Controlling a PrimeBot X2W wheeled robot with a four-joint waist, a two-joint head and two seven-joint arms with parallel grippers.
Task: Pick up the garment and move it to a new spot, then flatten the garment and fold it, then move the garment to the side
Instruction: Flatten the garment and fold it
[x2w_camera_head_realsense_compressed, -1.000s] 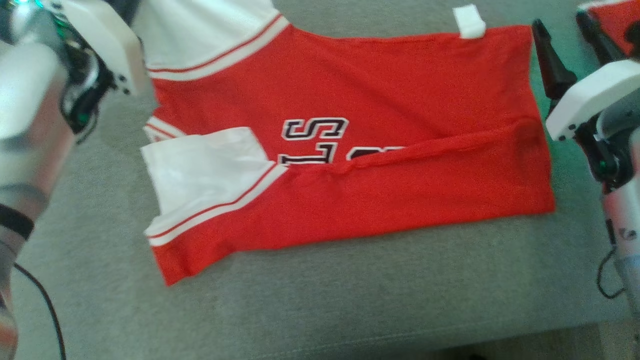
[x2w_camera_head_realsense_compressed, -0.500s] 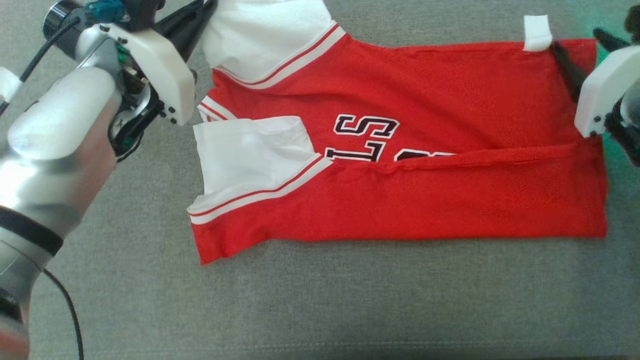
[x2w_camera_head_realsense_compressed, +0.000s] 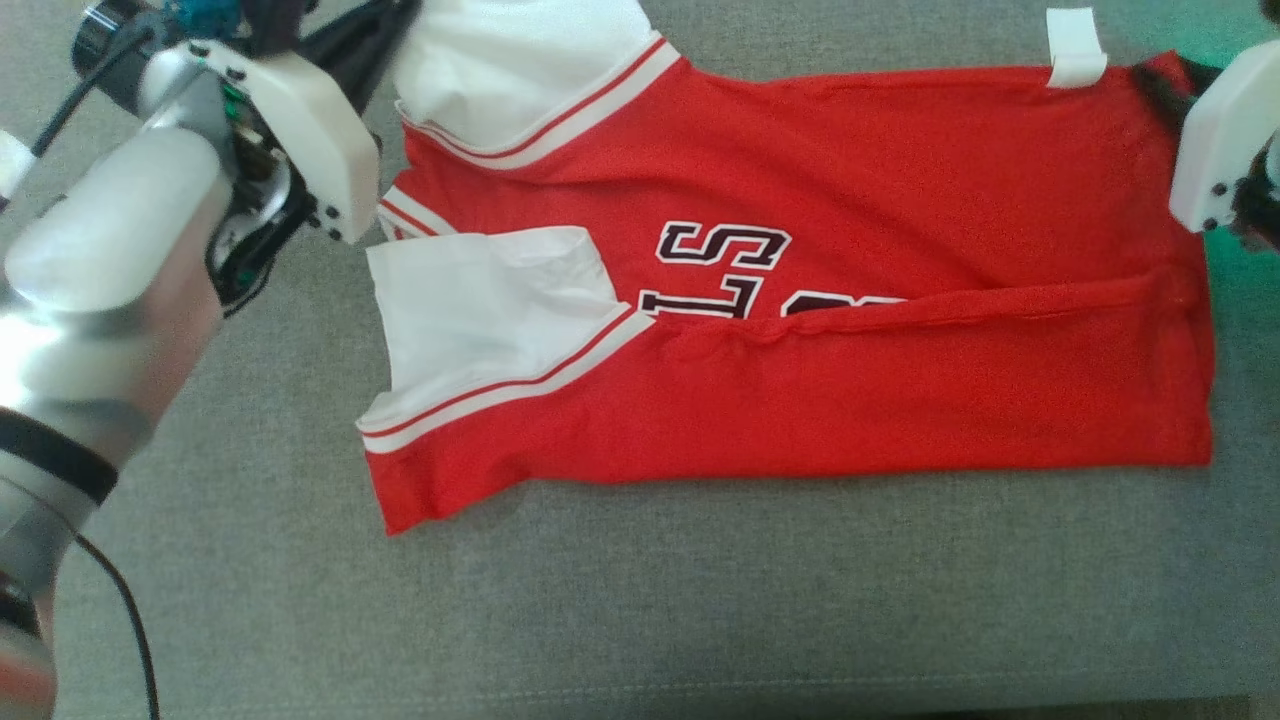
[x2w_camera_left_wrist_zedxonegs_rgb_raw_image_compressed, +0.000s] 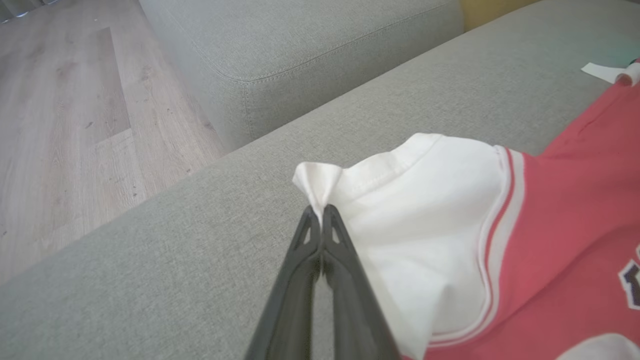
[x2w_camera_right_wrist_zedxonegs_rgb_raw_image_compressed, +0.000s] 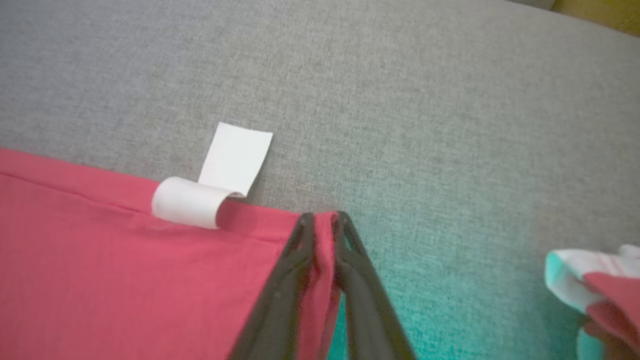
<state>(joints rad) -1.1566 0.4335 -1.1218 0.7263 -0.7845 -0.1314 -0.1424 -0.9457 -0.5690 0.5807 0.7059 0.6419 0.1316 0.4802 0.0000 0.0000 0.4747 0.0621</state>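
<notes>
The garment (x2w_camera_head_realsense_compressed: 850, 300) is a red jersey with white sleeves and black lettering, spread on grey upholstery with its near half folded up over the letters. My left gripper (x2w_camera_left_wrist_zedxonegs_rgb_raw_image_compressed: 321, 212) is shut on the tip of the far white sleeve (x2w_camera_left_wrist_zedxonegs_rgb_raw_image_compressed: 420, 200), which puckers at the fingertips. In the head view that left gripper (x2w_camera_head_realsense_compressed: 385, 20) sits at the top left beside the sleeve (x2w_camera_head_realsense_compressed: 520, 60). My right gripper (x2w_camera_right_wrist_zedxonegs_rgb_raw_image_compressed: 322, 220) is closing on the jersey's far hem corner (x2w_camera_right_wrist_zedxonegs_rgb_raw_image_compressed: 320, 250), red cloth between both fingers. It shows at the top right, right gripper (x2w_camera_head_realsense_compressed: 1165, 80).
A white care label (x2w_camera_head_realsense_compressed: 1072, 45) curls off the hem next to the right gripper, label (x2w_camera_right_wrist_zedxonegs_rgb_raw_image_compressed: 215, 195). Another red and white cloth (x2w_camera_right_wrist_zedxonegs_rgb_raw_image_compressed: 595, 285) lies to the right. The left wrist view shows a grey cushion block (x2w_camera_left_wrist_zedxonegs_rgb_raw_image_compressed: 300, 55) and wooden floor (x2w_camera_left_wrist_zedxonegs_rgb_raw_image_compressed: 75, 125) beyond the seat edge.
The right gripper has gone from open beside the hem corner to closing on it. The head camera shifted between the earliest frame and now. The left gripper kept its hold on the sleeve.
</notes>
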